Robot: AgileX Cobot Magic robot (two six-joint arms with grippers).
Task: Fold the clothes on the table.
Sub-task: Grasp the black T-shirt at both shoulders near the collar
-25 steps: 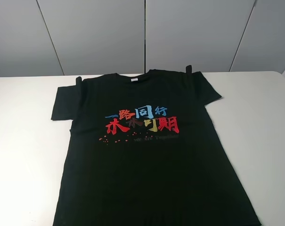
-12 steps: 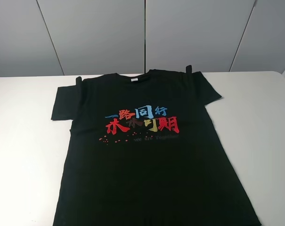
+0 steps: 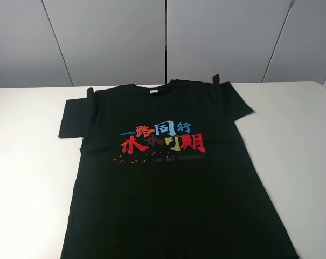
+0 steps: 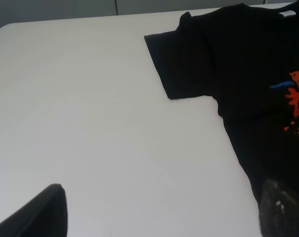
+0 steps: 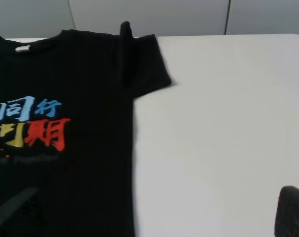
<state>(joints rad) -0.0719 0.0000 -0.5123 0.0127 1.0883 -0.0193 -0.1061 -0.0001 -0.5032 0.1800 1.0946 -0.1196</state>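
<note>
The black T-shirt (image 3: 168,178) lies flat and face up on the white table (image 3: 28,162), collar at the far side, hem running off the near edge of the exterior view. Its blue, red and yellow print (image 3: 163,137) is on the chest. Both sleeves are spread out. A small tuft of fabric stands up at each shoulder (image 3: 215,80). No gripper shows in the exterior view. My left gripper (image 4: 161,217) is open above bare table beside the shirt's left sleeve (image 4: 174,64). My right gripper (image 5: 151,217) is open at the shirt's right edge (image 5: 114,148).
Grey wall panels (image 3: 163,38) stand behind the table's far edge. White tabletop extends on both sides of the shirt (image 3: 292,140). The table's rounded far corner shows in the left wrist view (image 4: 6,29).
</note>
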